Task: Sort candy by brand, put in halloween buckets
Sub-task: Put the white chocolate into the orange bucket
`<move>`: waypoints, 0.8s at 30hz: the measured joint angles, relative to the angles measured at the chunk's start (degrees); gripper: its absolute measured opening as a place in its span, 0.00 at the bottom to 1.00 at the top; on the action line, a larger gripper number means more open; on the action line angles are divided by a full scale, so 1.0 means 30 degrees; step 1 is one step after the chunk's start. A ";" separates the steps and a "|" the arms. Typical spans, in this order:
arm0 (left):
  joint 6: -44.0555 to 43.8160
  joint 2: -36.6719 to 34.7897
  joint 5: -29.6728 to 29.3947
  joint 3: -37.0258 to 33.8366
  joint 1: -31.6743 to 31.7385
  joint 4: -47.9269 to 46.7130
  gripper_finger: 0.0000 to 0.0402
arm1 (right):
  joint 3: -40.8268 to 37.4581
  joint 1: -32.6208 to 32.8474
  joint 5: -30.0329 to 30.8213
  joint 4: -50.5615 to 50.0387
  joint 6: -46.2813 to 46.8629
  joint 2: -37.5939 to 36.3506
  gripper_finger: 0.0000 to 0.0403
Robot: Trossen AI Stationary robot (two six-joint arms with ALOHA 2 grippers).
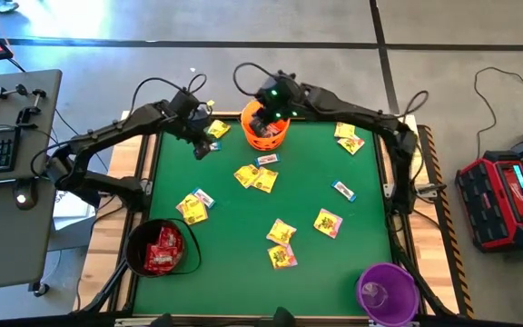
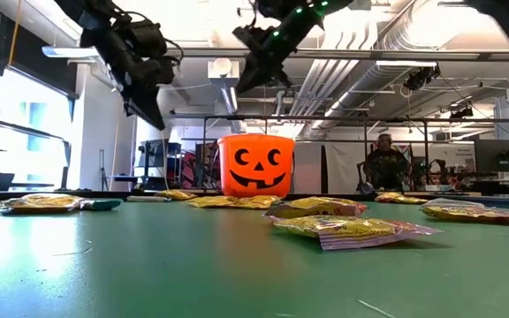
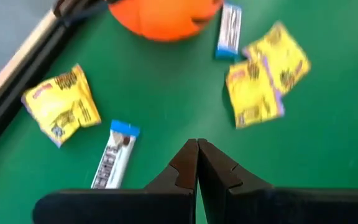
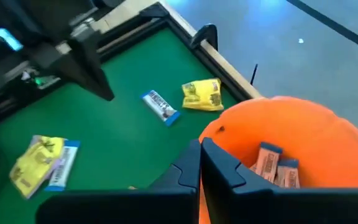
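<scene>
Right gripper (image 4: 200, 149) hangs closed and empty over the orange bucket (image 4: 303, 143); left gripper (image 3: 197, 149), closed and empty, hovers beside it.

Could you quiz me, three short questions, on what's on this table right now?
1. True or false: the black bucket holds red candy.
2. Which bucket does the right gripper hang over: A purple, B orange, C black?
3. Fill in: both grippers' fingers are ____.

Key:
1. True.
2. B, the orange bucket.
3. Shut; the left gripper holds nothing, above the green table.
</scene>
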 joint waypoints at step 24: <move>0.2258 0.6408 -0.6765 0.0000 0.0533 -0.1611 0.37 | -1.1036 0.1474 0.5098 0.1980 0.2508 -1.2714 0.00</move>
